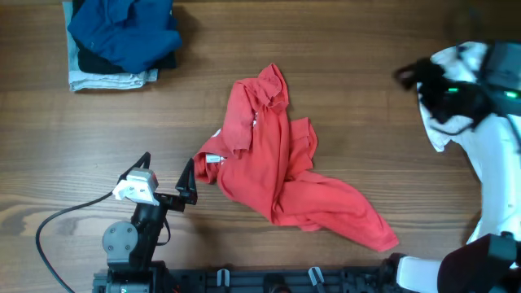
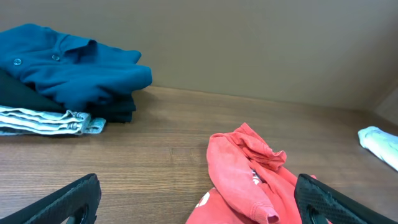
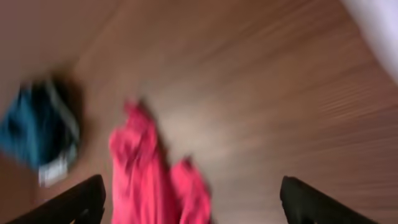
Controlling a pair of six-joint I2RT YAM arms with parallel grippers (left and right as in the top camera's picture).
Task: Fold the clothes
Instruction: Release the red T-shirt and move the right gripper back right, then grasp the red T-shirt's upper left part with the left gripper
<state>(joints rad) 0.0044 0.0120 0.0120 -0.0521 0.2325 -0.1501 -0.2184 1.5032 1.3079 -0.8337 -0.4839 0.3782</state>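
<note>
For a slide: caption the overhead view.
Crumpled red T-shirt mid-table, open left gripper beside it, folded stack top left.

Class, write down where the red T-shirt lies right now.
In the overhead view the red T-shirt lies crumpled near the middle of the table, just right of the left gripper, with the folded stack at the far left corner.

A robotics lab bench: robot arms [image 1: 137,221] mounted on a black rail [image 1: 244,282] at the edge of a wood-grain surface [image 1: 350,89], a trailing cable [image 1: 61,214], and a plain tan backdrop [image 2: 261,43].
</note>
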